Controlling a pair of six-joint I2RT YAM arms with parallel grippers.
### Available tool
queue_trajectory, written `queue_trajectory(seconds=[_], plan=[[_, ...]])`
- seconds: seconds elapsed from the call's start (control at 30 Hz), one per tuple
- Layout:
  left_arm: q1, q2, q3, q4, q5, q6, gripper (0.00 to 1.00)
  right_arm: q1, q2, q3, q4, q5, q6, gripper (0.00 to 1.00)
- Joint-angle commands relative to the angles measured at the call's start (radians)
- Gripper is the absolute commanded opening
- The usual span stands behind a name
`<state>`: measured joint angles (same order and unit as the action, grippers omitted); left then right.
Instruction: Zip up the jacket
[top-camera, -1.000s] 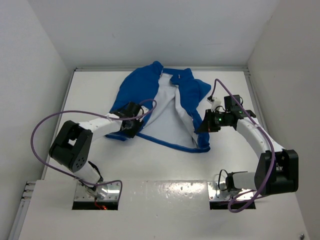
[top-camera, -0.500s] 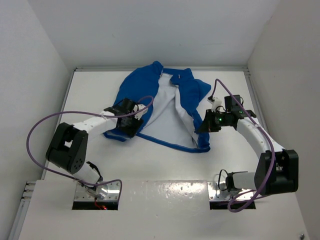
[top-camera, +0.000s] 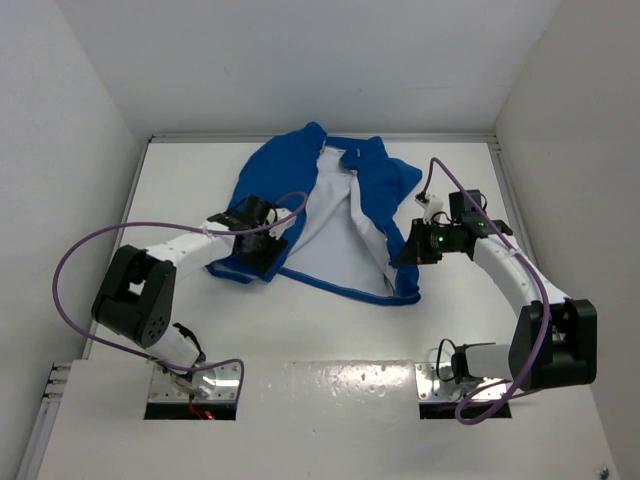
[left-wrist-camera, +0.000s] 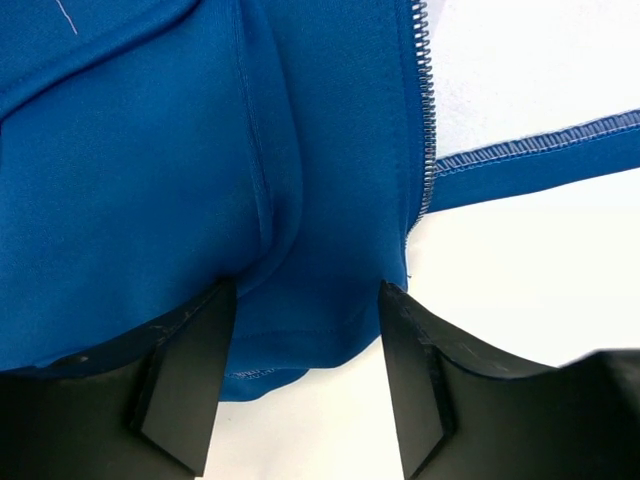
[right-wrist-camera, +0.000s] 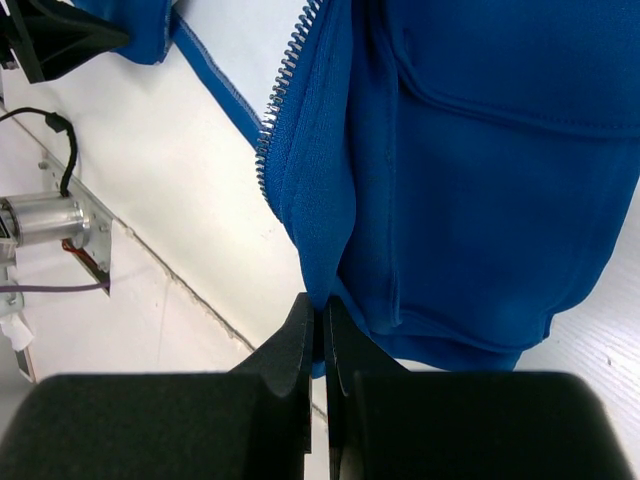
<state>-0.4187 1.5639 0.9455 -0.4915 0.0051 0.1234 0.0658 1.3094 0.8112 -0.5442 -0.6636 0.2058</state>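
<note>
The blue jacket (top-camera: 275, 175) lies open on the white table, its white lining (top-camera: 335, 230) facing up. My left gripper (top-camera: 263, 260) is at the jacket's lower left corner. In the left wrist view its jaws (left-wrist-camera: 305, 385) stand open, and the blue hem (left-wrist-camera: 300, 330) lies loose between the fingers (left-wrist-camera: 185, 385). Zipper teeth (left-wrist-camera: 426, 120) run along the panel edge just right of them. My right gripper (top-camera: 402, 257) is at the lower right corner, shut (right-wrist-camera: 322, 320) on a fold of blue fabric (right-wrist-camera: 330, 230) beside the other row of zipper teeth (right-wrist-camera: 285, 80).
White walls close in the table on the left, back and right. Purple cables (top-camera: 90, 250) loop off both arms. The metal base plates (top-camera: 195, 385) sit at the near edge. The left arm's gripper shows at the right wrist view's top left corner (right-wrist-camera: 50, 35).
My left gripper's jaws have spread wider over the jacket's corner and its arm has swung slightly left. The right gripper and the jacket have stayed put.
</note>
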Motion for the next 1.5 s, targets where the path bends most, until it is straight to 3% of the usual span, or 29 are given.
queue_trajectory(seconds=[0.0, 0.33, 0.43, 0.63, 0.9, 1.17, 1.27, 1.4, 1.43, 1.47], plan=[[0.001, 0.004, 0.021, 0.004, -0.017, 0.009, 0.65, -0.001, -0.010, 0.028, 0.015, -0.002, -0.011, 0.00], [-0.038, -0.018, -0.020, -0.018, 0.039, -0.011, 0.65, -0.001, -0.006, 0.032, 0.009, 0.004, -0.016, 0.00], [-0.048, -0.027, -0.020, -0.018, 0.039, -0.022, 0.72, -0.003, -0.003, 0.036, 0.010, 0.004, -0.017, 0.00], [-0.057, 0.005, -0.020, -0.018, 0.019, -0.033, 0.72, -0.003, -0.005, 0.039, 0.010, 0.004, -0.016, 0.00], [-0.057, 0.067, 0.009, -0.018, -0.024, -0.045, 0.53, -0.003, -0.010, 0.034, 0.012, 0.010, -0.013, 0.00], [-0.057, 0.085, 0.027, -0.018, -0.022, -0.054, 0.52, -0.003, -0.004, 0.037, 0.012, 0.016, -0.017, 0.00], [-0.066, 0.094, 0.027, -0.018, -0.022, -0.063, 0.47, -0.006, -0.006, 0.036, 0.009, 0.015, -0.017, 0.00], [-0.066, 0.116, 0.038, -0.009, -0.002, -0.073, 0.28, -0.007, -0.004, 0.036, 0.013, 0.016, -0.014, 0.00], [-0.066, 0.116, 0.047, -0.009, -0.002, -0.073, 0.16, -0.003, -0.002, 0.039, 0.015, 0.016, -0.017, 0.00], [-0.066, 0.116, 0.047, -0.009, -0.002, -0.062, 0.11, -0.007, -0.002, 0.037, 0.012, 0.015, -0.017, 0.00]])
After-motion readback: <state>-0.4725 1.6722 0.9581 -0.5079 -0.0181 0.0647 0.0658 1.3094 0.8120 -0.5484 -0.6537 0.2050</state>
